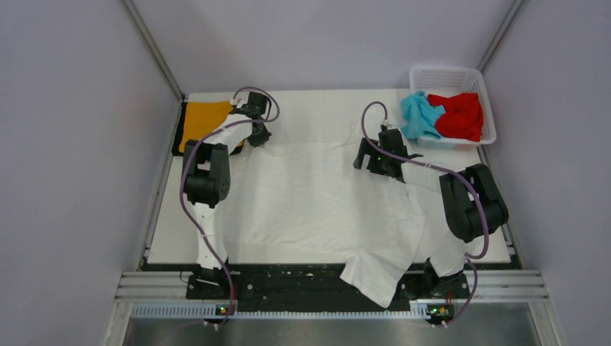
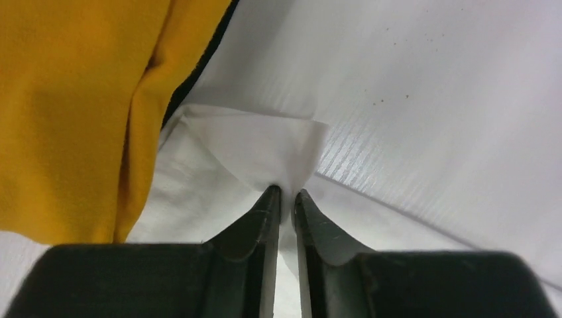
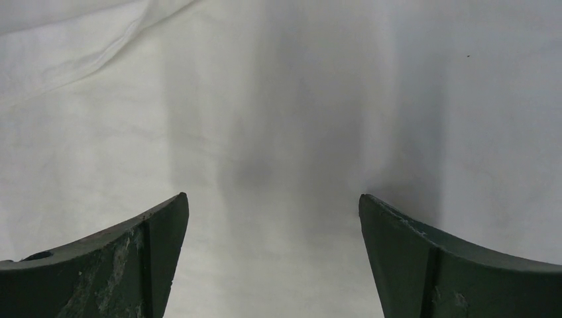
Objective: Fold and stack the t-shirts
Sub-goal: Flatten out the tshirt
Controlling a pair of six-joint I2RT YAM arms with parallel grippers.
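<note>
**Left hand pinches far corner of white tee; right hand spread above it**

White t-shirt (image 1: pixel 317 202) lies spread across the middle of the tabletop (image 1: pixel 317 108). One part, probably a sleeve, hangs off the near edge at about 6 o'clock. The cloth is thin, soft and limp, with shallow wrinkles and a visible hem seam. Judgement: it is light, has no stiffness, sags wherever it is not held, and drags on the surface rather than sliding clean. Not fragile. Best taken by pinching an edge or corner, two corners at once so the fold stays square. A grab mid-panel would only bunch it.

Left hand (image 1: pixel 258 135) is at the shirt's far-left corner, about 11 o'clock. In the wrist view its jaws are pressed nearly together on a raised flap of white fabric. The pinch looks shallow, right at the fingertips (image 2: pixel 273 199), so the flap could slip out under a hard pull.

Right hand (image 1: pixel 375 155) is over the far-right part of the shirt, about 1 o'clock. Its jaws are spread wide with nothing between them, only flat white cloth below. Contact with the cloth cannot be told.

Orange t-shirt (image 1: pixel 205 119) sits at 10 o'clock, just beside the pinched corner. It looks folded, a thicker matte knit with dark trim at its edge. Blue t-shirt (image 1: pixel 420 115) and red t-shirt (image 1: pixel 457 115) are crumpled in the white plastic lattice basket (image 1: pixel 447 72) at 2 o'clock, the blue one spilling over its rim.
</note>
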